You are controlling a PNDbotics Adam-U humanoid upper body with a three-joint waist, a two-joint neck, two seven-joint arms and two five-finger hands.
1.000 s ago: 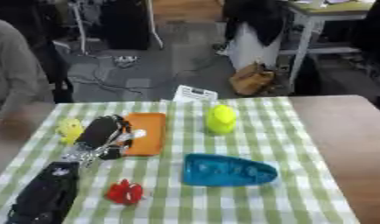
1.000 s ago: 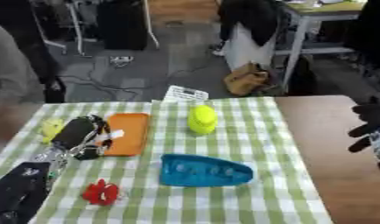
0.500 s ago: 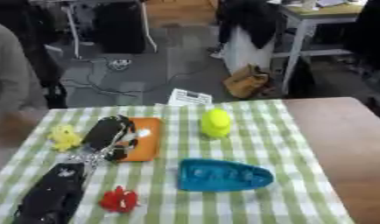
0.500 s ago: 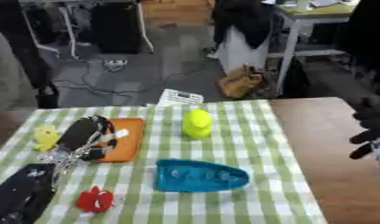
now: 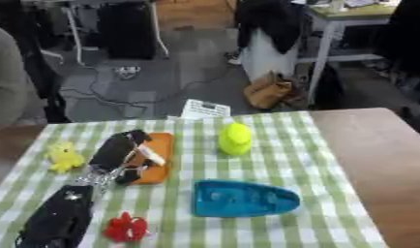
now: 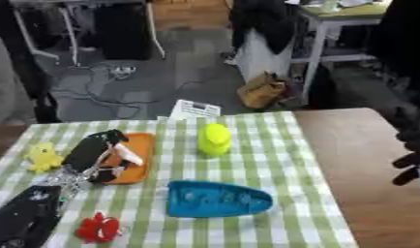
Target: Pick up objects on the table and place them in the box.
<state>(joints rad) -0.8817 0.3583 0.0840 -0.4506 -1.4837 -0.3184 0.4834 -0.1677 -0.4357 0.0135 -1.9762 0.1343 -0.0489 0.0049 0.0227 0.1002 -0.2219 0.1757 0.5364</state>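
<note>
1. Change vs a sec ago: whole scene sits a bit lower and further left in both views, so it's the head tilting, not the things moving. Left hand (image 5: 120,152) has shifted a little, still at the orange tray (image 5: 159,145), arm running to the lower-left corner.
2. Left hand state: black fingers lie along the tray, something white beside them; whether they're curled on it, can't tell.
3. Task things all on the counter (image 5: 285,140), none lifted: yellow ball (image 5: 234,139) near the far middle, small yellow figure (image 5: 64,157) at the left edge, red toy (image 5: 126,227) near front-left, blue boat-shaped tray (image 5: 243,198) centre-front, empty, prob. the "box".
4. Meaning: white thing brought to the tray; letting it go there looks like the step in hand.
5. View diff: only the right eye shows the right hand (image 6: 412,145) at the right edge over bare wood, idle, fingers partly curled, holding nothing.
</note>
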